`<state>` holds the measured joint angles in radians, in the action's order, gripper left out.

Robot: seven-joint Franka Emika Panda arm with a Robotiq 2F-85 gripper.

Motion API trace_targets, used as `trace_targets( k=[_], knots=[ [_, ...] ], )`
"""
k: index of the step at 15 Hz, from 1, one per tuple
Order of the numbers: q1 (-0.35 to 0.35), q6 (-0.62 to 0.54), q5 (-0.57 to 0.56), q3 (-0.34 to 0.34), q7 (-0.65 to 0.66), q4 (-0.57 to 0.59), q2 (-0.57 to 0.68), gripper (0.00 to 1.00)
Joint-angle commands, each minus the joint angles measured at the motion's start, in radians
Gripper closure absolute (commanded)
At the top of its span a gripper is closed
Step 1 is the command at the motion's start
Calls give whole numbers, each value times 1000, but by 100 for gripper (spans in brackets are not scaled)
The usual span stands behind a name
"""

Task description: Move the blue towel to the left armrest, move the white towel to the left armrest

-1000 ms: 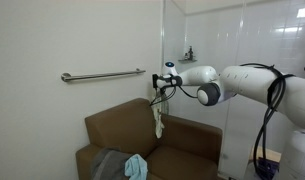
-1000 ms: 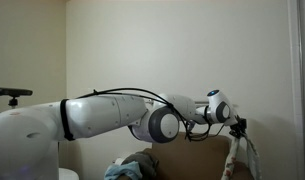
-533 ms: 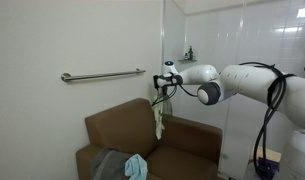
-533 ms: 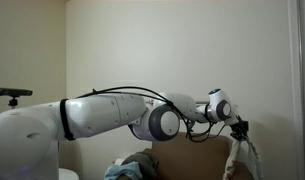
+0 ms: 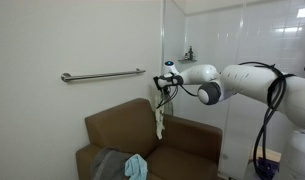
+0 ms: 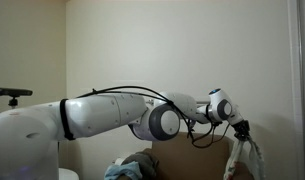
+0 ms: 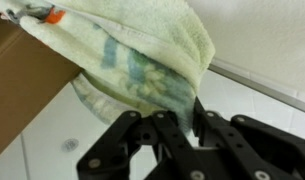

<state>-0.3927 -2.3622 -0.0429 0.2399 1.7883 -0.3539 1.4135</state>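
Observation:
My gripper point(image 5: 159, 93) is shut on the white towel point(image 5: 158, 120), a long cream cloth that hangs straight down from the fingers, level with the top of the couch backrest. Under its lower end lies the broad brown right armrest point(image 5: 189, 140). In the wrist view the white towel point(image 7: 142, 45) bunches above the gripper point(image 7: 187, 112), pinched between the black fingers. In an exterior view the gripper point(image 6: 239, 130) holds the white towel point(image 6: 244, 160) at the far right. The blue towel point(image 5: 137, 166) lies crumpled on the couch seat, also seen as the blue towel point(image 6: 122, 171).
A dull gray cloth point(image 5: 110, 165) lies beside the blue towel on the brown couch point(image 5: 120, 125). A metal grab bar point(image 5: 102, 75) is fixed to the wall above the backrest. A glass or tiled partition point(image 5: 207, 40) stands behind the arm.
The gripper and the hanging white towel have drifted slightly sideways, towards the armrest end of the couch. The grip has not changed and the blue towel has not moved.

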Motion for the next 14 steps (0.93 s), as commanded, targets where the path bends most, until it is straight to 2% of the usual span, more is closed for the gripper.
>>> trace_targets(
  k=[1, 7, 9, 11, 14],
  knots=[
    [-14, -93, -38, 26, -27, 1, -12, 96],
    [-43, -453, -30, 81, 60, -1, -1, 96],
    [-52, -521, -25, 105, 82, -1, -4, 96],
    [-57, -497, -23, 116, 75, -1, -11, 96],
    [-55, -362, -15, 77, -38, 0, -9, 96]
  ],
)
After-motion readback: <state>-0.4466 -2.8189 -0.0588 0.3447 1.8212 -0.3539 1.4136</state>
